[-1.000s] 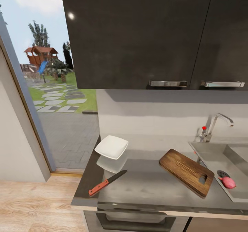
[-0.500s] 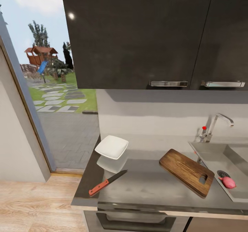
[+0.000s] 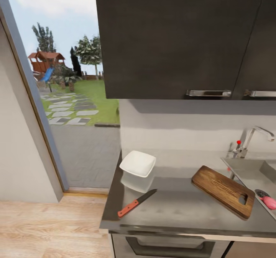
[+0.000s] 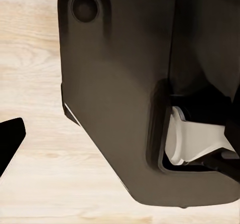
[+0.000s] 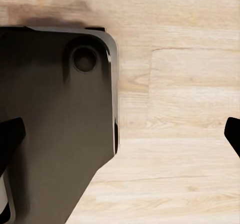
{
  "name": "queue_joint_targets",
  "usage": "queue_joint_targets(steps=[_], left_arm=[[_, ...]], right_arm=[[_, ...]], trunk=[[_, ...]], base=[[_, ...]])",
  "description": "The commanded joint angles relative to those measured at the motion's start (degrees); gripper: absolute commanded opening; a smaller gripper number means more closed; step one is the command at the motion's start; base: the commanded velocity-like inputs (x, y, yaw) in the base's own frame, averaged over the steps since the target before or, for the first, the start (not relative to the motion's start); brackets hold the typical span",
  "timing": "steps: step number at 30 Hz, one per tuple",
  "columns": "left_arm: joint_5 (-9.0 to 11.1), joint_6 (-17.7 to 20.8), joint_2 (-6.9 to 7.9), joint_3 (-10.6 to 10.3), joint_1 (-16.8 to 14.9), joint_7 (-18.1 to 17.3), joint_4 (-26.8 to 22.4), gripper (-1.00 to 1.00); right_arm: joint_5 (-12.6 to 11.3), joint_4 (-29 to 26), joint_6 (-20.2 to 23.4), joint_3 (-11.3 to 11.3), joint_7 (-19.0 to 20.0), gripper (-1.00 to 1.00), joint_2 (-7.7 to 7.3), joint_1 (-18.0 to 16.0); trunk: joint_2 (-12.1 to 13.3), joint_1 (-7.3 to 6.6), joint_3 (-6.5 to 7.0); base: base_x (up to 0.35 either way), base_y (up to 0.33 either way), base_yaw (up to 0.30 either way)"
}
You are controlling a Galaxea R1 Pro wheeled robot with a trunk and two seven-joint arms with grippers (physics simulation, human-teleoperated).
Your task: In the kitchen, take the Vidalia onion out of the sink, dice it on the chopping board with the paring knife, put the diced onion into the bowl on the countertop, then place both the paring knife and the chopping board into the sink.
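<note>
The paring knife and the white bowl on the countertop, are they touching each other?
Apart. In the head view, the paring knife lies nearer the counter's front edge, and a strip of bare countertop separates its blade tip from the bowl.

white bowl (image 3: 138,163), red-handled paring knife (image 3: 136,203) and brown chopping board (image 3: 223,191) are laid on the countertop (image 3: 180,208) at lower centre; reddish vidalia onion (image 3: 270,202) is seen in the sink (image 3: 245,168) at the right edge.

The countertop (image 3: 180,208) is looking like smooth grey steel, glossy enough that it is reflecting the white bowl (image 3: 138,163), which is appearing smooth and matt. The chopping board (image 3: 223,191) is showing dark brown wood with clear grain. The upper cabinets (image 3: 172,40) are shining dark and glossy. The tap (image 3: 255,137) is gleaming like chrome. The floor (image 3: 46,227) is showing light wood planks. The paring knife (image 3: 137,203) is having a smooth red-orange handle.
</note>
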Motion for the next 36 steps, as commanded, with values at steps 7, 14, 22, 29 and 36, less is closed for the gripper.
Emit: queue_joint_targets(steps=[7, 14, 22, 29, 36], left_arm=[[0.1, 0.2, 0.25, 0.1, 0.1, 0.1, -0.3, 1.00], [0.1, 0.2, 0.20, 0.1, 0.0, 0.1, -0.3, 1.00], [0.1, 0.2, 0.17, 0.1, 0.0, 0.1, -0.3, 1.00], [0.1, 0.2, 0.17, 0.1, 0.0, 0.1, -0.3, 1.00], [0.1, 0.2, 0.19, 0.1, 0.0, 0.2, -0.7, 1.00]], right_arm=[[0.0, 0.1, -0.6, 0.0, -0.1, 1.00, 0.00, 0.0], [0.0, 0.1, -0.6, 0.0, -0.1, 1.00, 0.00, 0.0], [0.0, 0.1, -0.7, 0.1, -0.1, 1.00, 0.00, 0.0], [0.0, 0.1, -0.7, 0.1, -0.1, 1.00, 0.00, 0.0], [0.0, 0.1, -0.7, 0.1, -0.1, 1.00, 0.00, 0.0]], trunk=[[0.0, 0.02, 0.00], [0.0, 0.02, 0.00], [0.0, 0.02, 0.00], [0.0, 0.02, 0.00], [0.0, 0.02, 0.00]], base=[[0.000, 0.067, 0.000], [0.000, 0.076, 0.000], [0.000, 0.277, 0.000], [0.000, 0.318, 0.000], [0.000, 0.300, 0.000]])
